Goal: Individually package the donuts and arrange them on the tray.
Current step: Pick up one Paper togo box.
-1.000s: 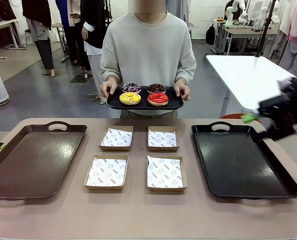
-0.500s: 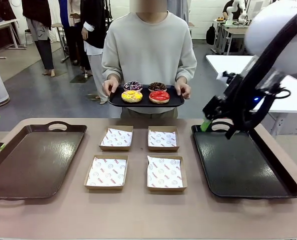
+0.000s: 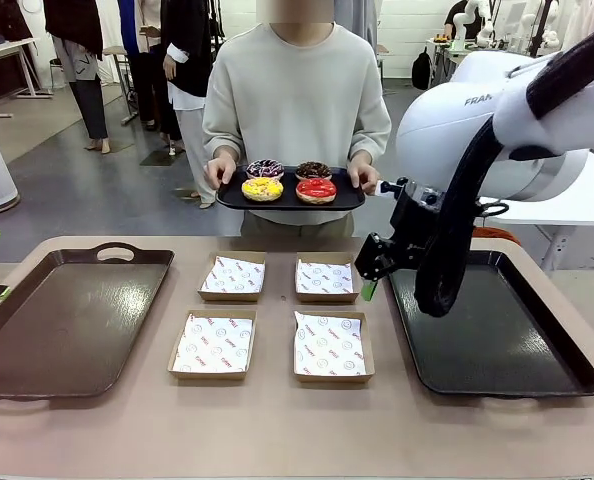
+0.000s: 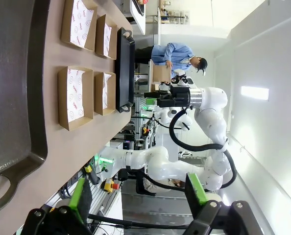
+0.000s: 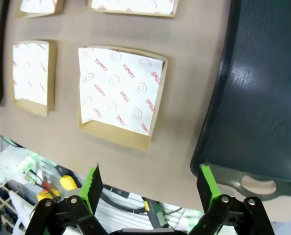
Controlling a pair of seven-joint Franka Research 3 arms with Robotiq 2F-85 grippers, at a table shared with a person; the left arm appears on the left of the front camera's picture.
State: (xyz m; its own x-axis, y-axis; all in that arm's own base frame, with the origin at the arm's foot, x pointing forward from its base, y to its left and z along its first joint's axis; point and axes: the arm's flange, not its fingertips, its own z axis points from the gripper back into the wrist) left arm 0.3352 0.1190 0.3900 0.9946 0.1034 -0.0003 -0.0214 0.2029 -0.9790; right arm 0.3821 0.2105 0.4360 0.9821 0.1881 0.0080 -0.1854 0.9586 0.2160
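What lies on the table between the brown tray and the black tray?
In the front view, four shallow cardboard boxes stand there in two rows of two. Each is lined with white printed paper and holds nothing else.

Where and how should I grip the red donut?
From above, probably: pinch the red donut at its near side, one finger in the hole, one outside. It lies flat on the tray, yellow donut close left, chocolate donut behind; near side is free.

The open left end effector (image 4: 138, 195) faces a brown tray (image 4: 13, 98), 4 lined boxes (image 4: 76, 98) and a black tray (image 4: 124, 68).
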